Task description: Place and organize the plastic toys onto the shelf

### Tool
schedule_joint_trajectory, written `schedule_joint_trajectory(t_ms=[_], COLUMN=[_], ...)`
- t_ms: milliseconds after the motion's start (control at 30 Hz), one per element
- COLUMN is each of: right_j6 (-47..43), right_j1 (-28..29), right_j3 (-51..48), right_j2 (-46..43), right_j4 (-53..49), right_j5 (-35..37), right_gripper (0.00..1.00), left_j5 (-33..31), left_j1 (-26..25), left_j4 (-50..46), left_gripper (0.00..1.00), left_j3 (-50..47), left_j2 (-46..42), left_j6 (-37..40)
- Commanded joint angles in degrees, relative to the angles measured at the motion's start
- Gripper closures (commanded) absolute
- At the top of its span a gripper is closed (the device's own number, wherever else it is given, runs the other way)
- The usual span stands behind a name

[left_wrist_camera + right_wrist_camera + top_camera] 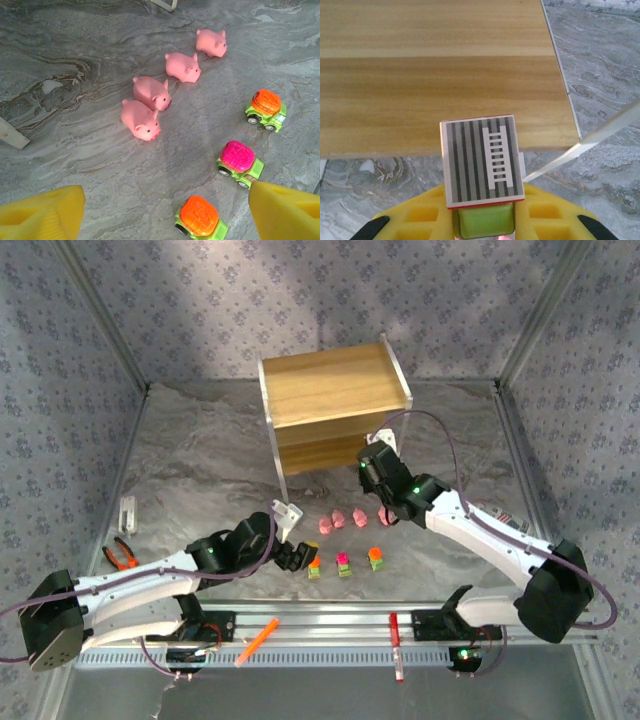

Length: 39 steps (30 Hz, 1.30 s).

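Right gripper (482, 220) clamps a blocky toy (482, 160), with the shelf (440, 75) at 12 o'clock. Advance level, seat the toy well inside the board edge, then release. Left gripper (165, 200) stands open above an orange-topped toy (199, 217).

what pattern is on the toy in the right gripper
Grey stripes with a white ladder on the toy; clearest in the right wrist view.

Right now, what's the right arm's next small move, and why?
Probably ease the right gripper forward over the shelf, then release. It is shut on a striped-top toy at the near edge of a board, with bare wood ahead.
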Motion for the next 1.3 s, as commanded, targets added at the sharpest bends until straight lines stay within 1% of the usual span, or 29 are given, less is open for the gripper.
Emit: schedule_joint_trajectory(t_ms=[0,500,1267], right_j6=[-1.48,-1.91,-2.19], right_j1=[-0.90,-4.77,-6.14], right_j3=[2.45,3.73,4.08], right_j2=[1.18,4.99,7.42], right_j4=[1.27,4.34,8.06], right_j5=[-1.70,-3.91,-2.11], right_gripper=[0.81,0.81,0.79], left_j5=[-0.40,-0.67,-1.05], left_j1=[-0.28,-0.28,-0.29], left_j4=[-0.24,-0.15,-0.50], left_gripper=[0.16,0.16,0.16], left_j3=[-0.15,-0.13,-0.33], left_j2=[-0.62,-0.35,-1.23], left_j6=[1.33,1.50,1.42])
